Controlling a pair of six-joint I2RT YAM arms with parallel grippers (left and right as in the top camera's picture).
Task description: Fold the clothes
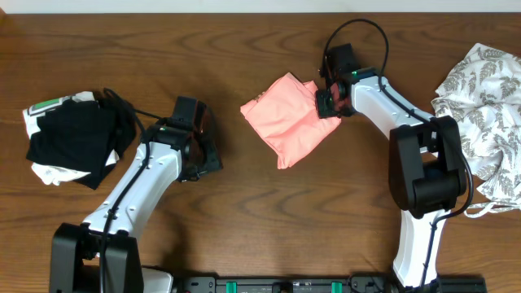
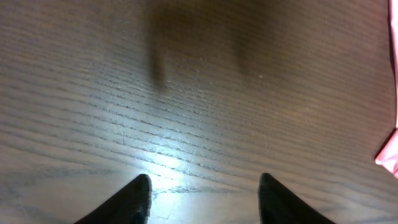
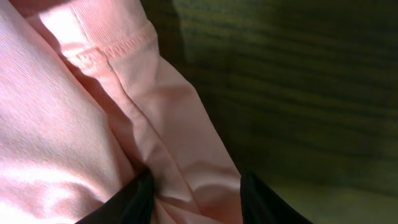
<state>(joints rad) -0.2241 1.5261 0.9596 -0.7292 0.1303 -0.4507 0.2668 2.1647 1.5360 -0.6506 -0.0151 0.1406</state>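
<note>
A pink garment (image 1: 286,120) lies folded on the wooden table, centre right. My right gripper (image 1: 330,104) is at its right edge, low on the cloth. In the right wrist view its fingers (image 3: 194,190) are apart, with a bunched fold of the pink garment (image 3: 93,106) between them. My left gripper (image 1: 202,163) hovers over bare wood to the left of the garment. It is open and empty (image 2: 204,193). A corner of pink cloth (image 2: 390,152) shows at the right edge of the left wrist view.
A pile of black and white clothes (image 1: 72,138) lies at the left of the table. A white garment with a grey leaf print (image 1: 488,114) lies crumpled at the right edge, beside the right arm.
</note>
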